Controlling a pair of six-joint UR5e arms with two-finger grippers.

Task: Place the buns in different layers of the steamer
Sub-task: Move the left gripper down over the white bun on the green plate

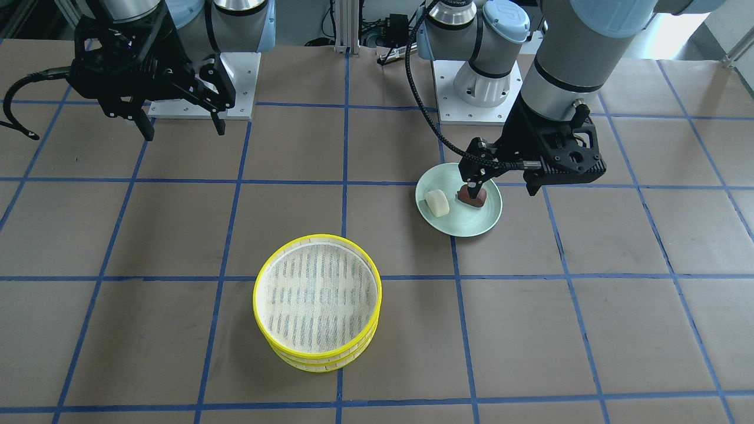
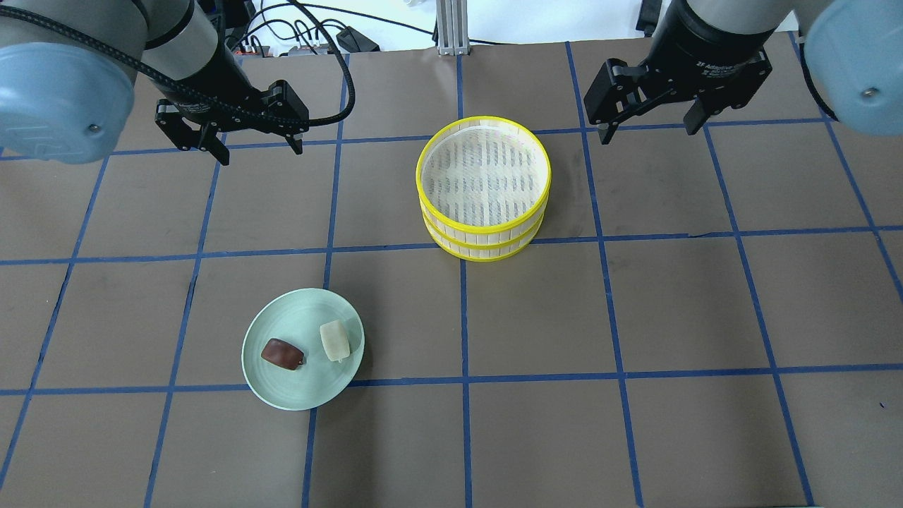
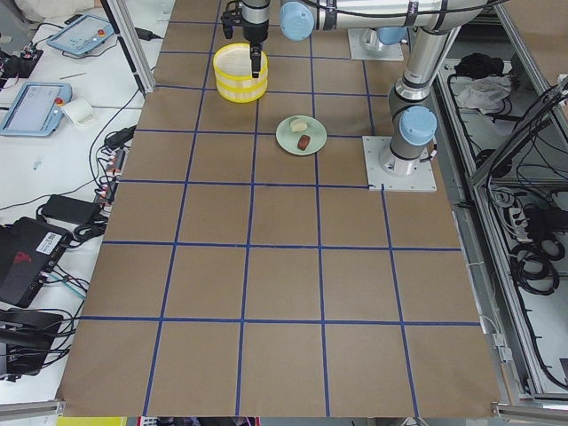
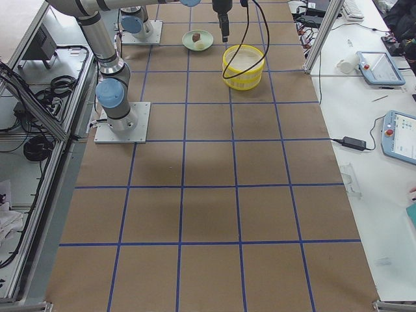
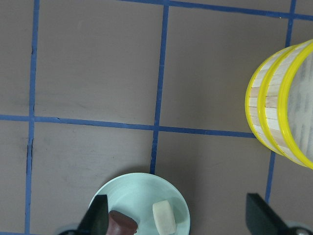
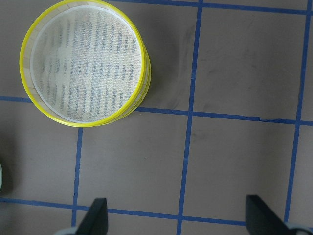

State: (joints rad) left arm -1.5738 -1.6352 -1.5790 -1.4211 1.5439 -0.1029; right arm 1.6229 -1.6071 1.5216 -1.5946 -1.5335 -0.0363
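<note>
The pale green plate (image 2: 300, 310) on the desk (image 2: 635, 317) carries two buns, lying apart. The dark reddish-brown bun (image 2: 283, 354) has its long axis across the desk, slightly slanted. The cream-white bun (image 2: 334, 341), to its right, points nearly straight away from the robot. The two steamer layers (image 2: 482, 236) stand stacked, well apart from the plate. The left pincer (image 2: 261, 152) and right pincer (image 2: 645, 134) hang above the desk, jaws spread wide, gripping nothing.

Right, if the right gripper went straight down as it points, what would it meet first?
Probably bare table beside the steamer; nothing else shows under the right gripper, though its height is unclear.
</note>
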